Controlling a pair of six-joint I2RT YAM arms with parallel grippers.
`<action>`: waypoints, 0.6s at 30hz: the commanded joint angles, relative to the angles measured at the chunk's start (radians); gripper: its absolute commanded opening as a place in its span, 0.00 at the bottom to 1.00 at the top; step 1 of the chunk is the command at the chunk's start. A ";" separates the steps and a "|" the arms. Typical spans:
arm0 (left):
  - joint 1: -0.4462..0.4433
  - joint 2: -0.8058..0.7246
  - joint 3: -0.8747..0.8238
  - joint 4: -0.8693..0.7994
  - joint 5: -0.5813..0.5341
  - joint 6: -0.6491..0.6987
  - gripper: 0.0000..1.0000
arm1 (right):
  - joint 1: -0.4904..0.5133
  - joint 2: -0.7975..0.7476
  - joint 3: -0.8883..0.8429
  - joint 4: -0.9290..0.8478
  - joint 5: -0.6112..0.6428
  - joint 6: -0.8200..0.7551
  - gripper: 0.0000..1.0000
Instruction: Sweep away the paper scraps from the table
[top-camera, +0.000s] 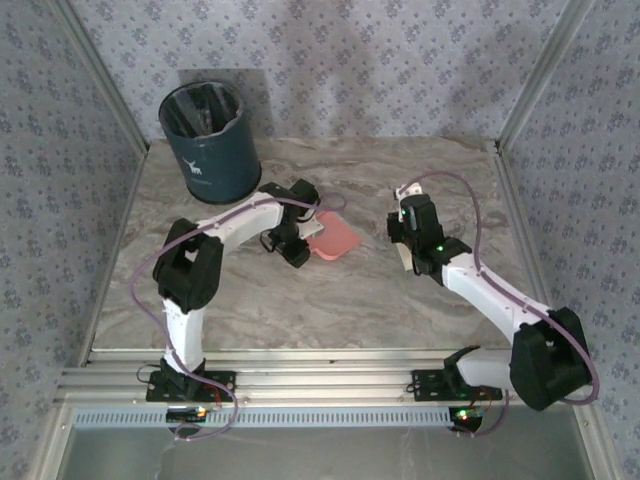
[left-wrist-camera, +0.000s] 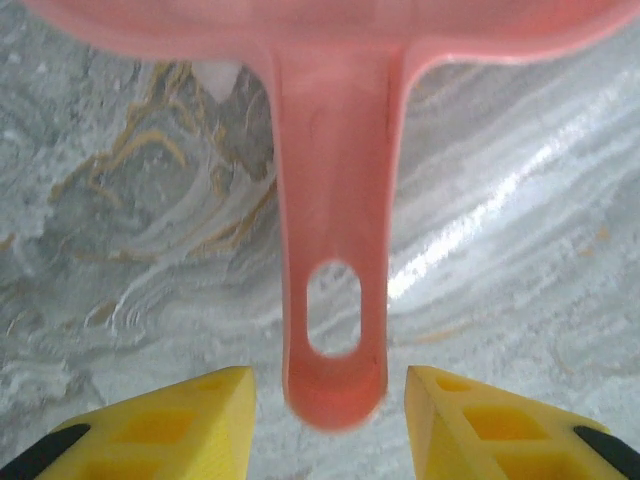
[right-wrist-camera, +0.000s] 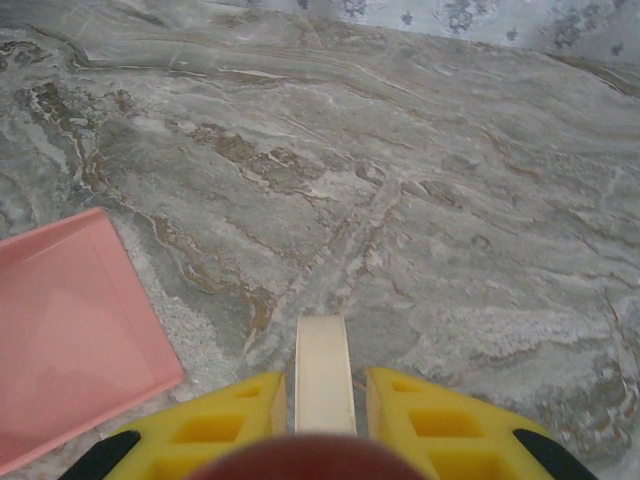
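The table (top-camera: 350, 300) is a flat, glossy slab, grey-beige with swirling brown marble veins, lying under both arms; at its far left stands a round dark-blue bin (top-camera: 212, 150); the left gripper (left-wrist-camera: 328, 378) has its yellow fingers spread either side of the smooth pink plastic dustpan (top-camera: 335, 238) handle, gaps showing; the right gripper (right-wrist-camera: 322, 385) pinches a flat cream strip (right-wrist-camera: 322, 355).

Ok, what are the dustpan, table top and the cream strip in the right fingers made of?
Dustpan: likely plastic, pink, smooth, slightly translucent; its moulded handle has a hanging hole. Table: grey-beige marble pattern with a soft sheen; stone or printed laminate, can't tell. Cream strip: probably matte plastic, opaque.
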 joint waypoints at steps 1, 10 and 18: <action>-0.003 -0.089 -0.038 -0.013 -0.022 0.008 0.45 | -0.003 0.047 0.066 0.101 -0.046 -0.086 0.00; 0.042 -0.288 -0.156 0.026 0.039 -0.052 0.46 | 0.046 0.193 0.123 0.257 -0.107 -0.262 0.00; 0.143 -0.452 -0.280 0.117 0.153 -0.160 0.46 | 0.128 0.310 0.150 0.376 -0.110 -0.424 0.00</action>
